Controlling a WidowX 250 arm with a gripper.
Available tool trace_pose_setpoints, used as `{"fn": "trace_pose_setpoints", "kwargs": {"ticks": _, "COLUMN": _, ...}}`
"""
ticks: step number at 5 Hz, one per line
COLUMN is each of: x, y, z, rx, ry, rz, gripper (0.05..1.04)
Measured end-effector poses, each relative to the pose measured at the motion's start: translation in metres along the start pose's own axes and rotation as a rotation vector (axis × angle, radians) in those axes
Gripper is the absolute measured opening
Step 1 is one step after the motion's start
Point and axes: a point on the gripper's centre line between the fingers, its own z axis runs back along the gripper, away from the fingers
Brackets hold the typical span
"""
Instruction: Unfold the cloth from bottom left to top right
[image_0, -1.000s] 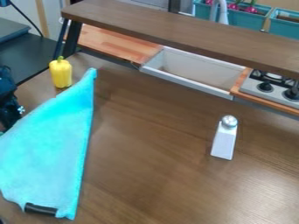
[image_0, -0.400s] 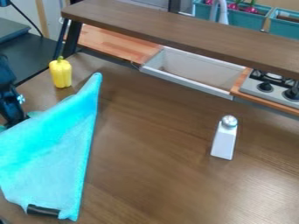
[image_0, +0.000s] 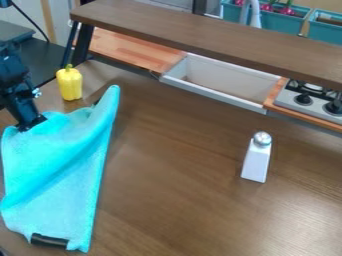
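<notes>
- One camera looks down at a slant onto the counter (image_0: 180, 195) from above.
- It faces the counter's far edge, which slopes down to the right beneath a raised shelf (image_0: 200, 31).
- It sits near, with the counter's brown top taking up most of the view.
- Past that edge it takes in a basin (image_0: 224, 84), part of a stove (image_0: 312, 106) at right, and planters (image_0: 275, 21) at upper right.

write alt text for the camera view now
A black gripper meets the upper-left edge of a rumpled turquoise cloth on a brown table. A yellow pepper stands beyond the cloth; a white, silver-topped object is to the right.
</notes>
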Motion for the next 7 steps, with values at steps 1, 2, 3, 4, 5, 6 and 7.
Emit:
{"fn": "trace_pose_setpoints", "kwargs": {"ticks": 1, "x": 0.005, "y": -0.013, "z": -0.005, "rx": 0.042, "ry": 0.018, "rz": 0.081, "gripper": 0.049}}
{"fn": "trace_pose_setpoints", "kwargs": {"ticks": 2, "x": 0.007, "y": -0.021, "z": -0.012, "rx": 0.088, "ry": 0.029, "rz": 0.147, "gripper": 0.049}}
{"fn": "trace_pose_setpoints", "kwargs": {"ticks": 3, "x": 0.011, "y": -0.030, "z": -0.016, "rx": 0.091, "ry": 0.042, "rz": 0.155, "gripper": 0.049}}
{"fn": "trace_pose_setpoints", "kwargs": {"ticks": 4, "x": 0.017, "y": -0.047, "z": -0.023, "rx": 0.070, "ry": 0.051, "rz": 0.185, "gripper": 0.049}}
{"fn": "trace_pose_setpoints", "kwargs": {"ticks": 5, "x": 0.023, "y": -0.067, "z": -0.028, "rx": 0.036, "ry": 0.061, "rz": 0.223, "gripper": 0.049}}
{"fn": "trace_pose_setpoints", "kwargs": {"ticks": 6, "x": 0.033, "y": -0.085, "z": -0.034, "rx": 0.016, "ry": 0.046, "rz": 0.287, "gripper": 0.049}}
{"fn": "trace_pose_setpoints", "kwargs": {"ticks": 7, "x": 0.048, "y": -0.104, "z": -0.036, "rx": -0.001, "ry": 0.017, "rz": 0.335, "gripper": 0.049}}
